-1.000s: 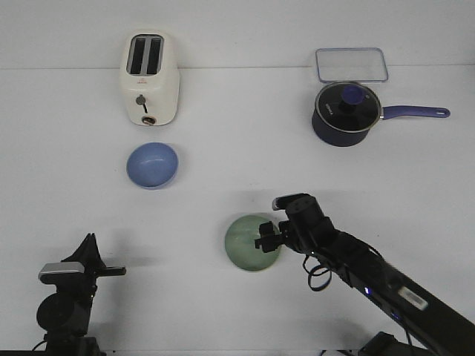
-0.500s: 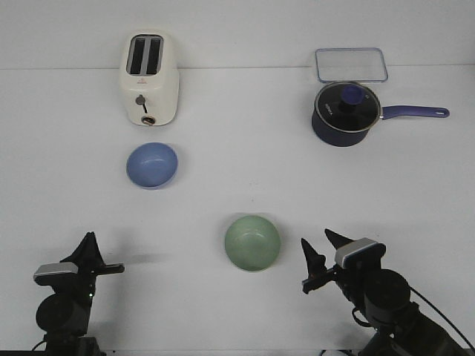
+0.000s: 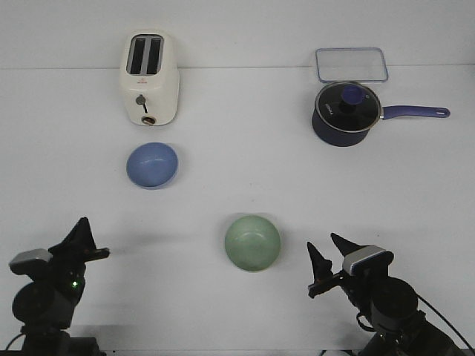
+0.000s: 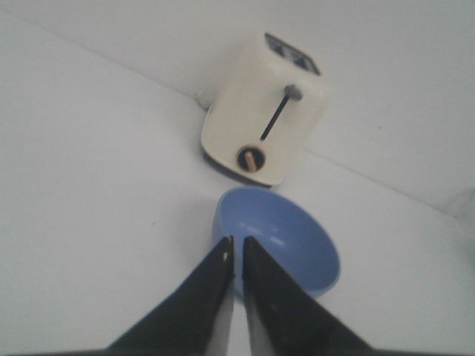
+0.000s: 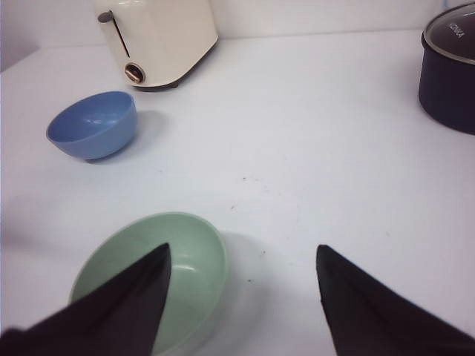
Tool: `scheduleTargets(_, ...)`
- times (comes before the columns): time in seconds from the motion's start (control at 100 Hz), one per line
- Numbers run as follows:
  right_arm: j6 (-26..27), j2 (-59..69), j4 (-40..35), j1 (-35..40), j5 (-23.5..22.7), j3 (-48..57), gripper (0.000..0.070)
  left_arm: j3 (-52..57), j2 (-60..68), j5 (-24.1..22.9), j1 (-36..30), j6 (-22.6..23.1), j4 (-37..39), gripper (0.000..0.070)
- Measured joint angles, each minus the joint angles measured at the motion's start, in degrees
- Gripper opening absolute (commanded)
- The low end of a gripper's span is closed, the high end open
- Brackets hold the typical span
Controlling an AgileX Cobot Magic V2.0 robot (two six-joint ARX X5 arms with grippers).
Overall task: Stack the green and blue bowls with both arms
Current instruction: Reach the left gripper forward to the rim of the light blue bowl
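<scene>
The periwinkle blue bowl [image 3: 152,165] sits empty in front of the toaster. It also shows in the left wrist view [image 4: 289,237] and the right wrist view [image 5: 93,124]. The pale green bowl [image 3: 252,242] sits empty near the table's middle front, and also shows in the right wrist view [image 5: 197,259]. My left gripper [image 3: 83,231] is at the front left, shut on nothing, well short of the blue bowl; its tips [image 4: 238,239] point at that bowl. My right gripper [image 3: 323,243] is open and empty, just right of the green bowl and not touching it; it also shows in its own wrist view [image 5: 243,248].
A cream toaster [image 3: 150,78] stands at the back left. A dark navy lidded saucepan [image 3: 343,113] with a long handle pointing right stands at the back right. A clear rectangular container lid [image 3: 351,64] lies behind it.
My right arm has pulled back from the green bowl's right rim to the front edge, jaws open. The green bowl has stayed in place. My left gripper has shifted a little to the left.
</scene>
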Motion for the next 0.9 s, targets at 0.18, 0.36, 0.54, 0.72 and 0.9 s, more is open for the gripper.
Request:
scheduleTargets(0.18, 0.0, 0.0, 0.0, 0.0, 0.1, 0.0, 0.0398, 20.4, 24.8, 4.2, 0.0, 4.8, -11.3, 0.0468)
scheduleTargets(0.36, 0.0, 0.0, 0.0, 0.0, 0.1, 0.0, 0.0398, 35.6, 48.5, 4.4, 0.1, 7.6, -18.7, 0.0468)
scheduleTargets(0.54, 0.0, 0.0, 0.0, 0.0, 0.3, 0.0, 0.0398, 45.4, 67.1, 7.0, 0.1, 7.7, -20.9, 0.0468)
scheduleTargets(0.72, -0.2, 0.0, 0.0, 0.0, 0.3, 0.0, 0.0398, 49.7, 79.2, 7.5, 0.1, 7.7, -21.1, 0.0462)
scheduleTargets(0.9, -0.2, 0.0, 0.0, 0.0, 0.3, 0.0, 0.0398, 50.1, 83.1, 7.5, 0.0, 7.7, -19.0, 0.0337)
